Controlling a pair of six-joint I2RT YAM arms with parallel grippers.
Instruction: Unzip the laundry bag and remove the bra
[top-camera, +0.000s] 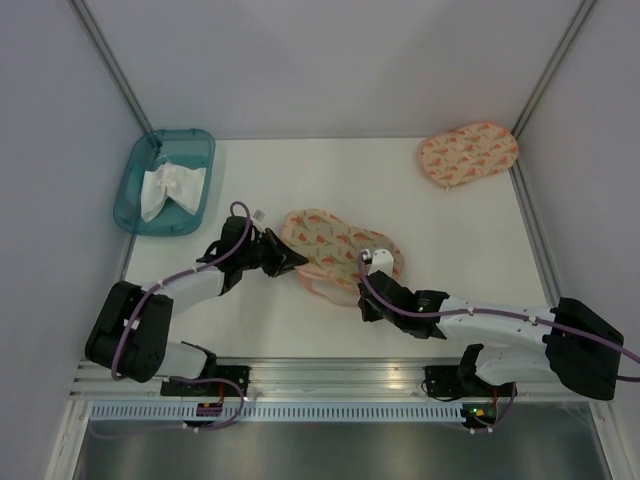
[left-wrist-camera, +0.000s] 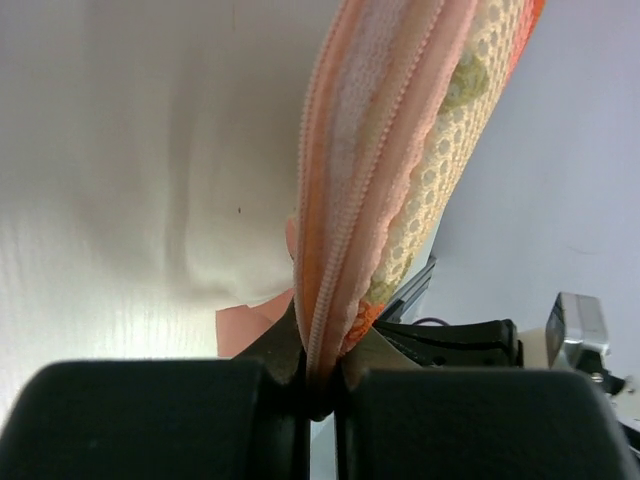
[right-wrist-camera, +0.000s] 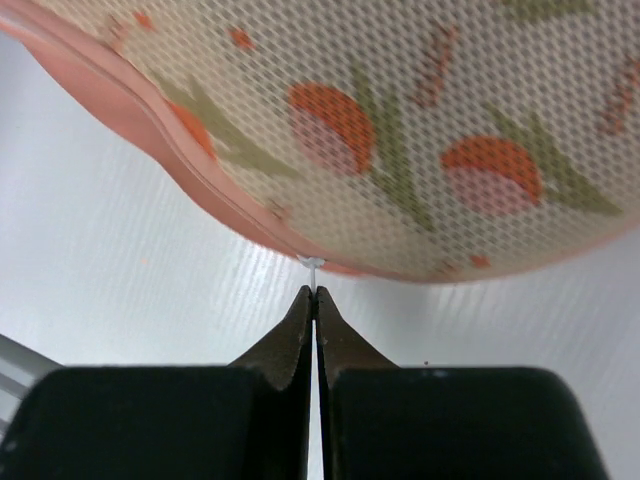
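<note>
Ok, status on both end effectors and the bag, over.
Left end effector shut on laundry bag edge. Right end effector shut on zipper tab. Bra not visible. Nothing blocking.

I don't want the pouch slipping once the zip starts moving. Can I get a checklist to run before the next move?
1. Left gripper clamps the laundry bag by its zipper edge: ok.
2. Right gripper shut on the small white pull tab: ok, though only the very tips hold it.
3. Zipper opened: partly; the teeth look parted at the left grip.
4. Bra in sight: cannot tell; nothing black shows through the mesh.
5. Second pouch clear of both arms: ok, it lies in the far right corner.
</note>
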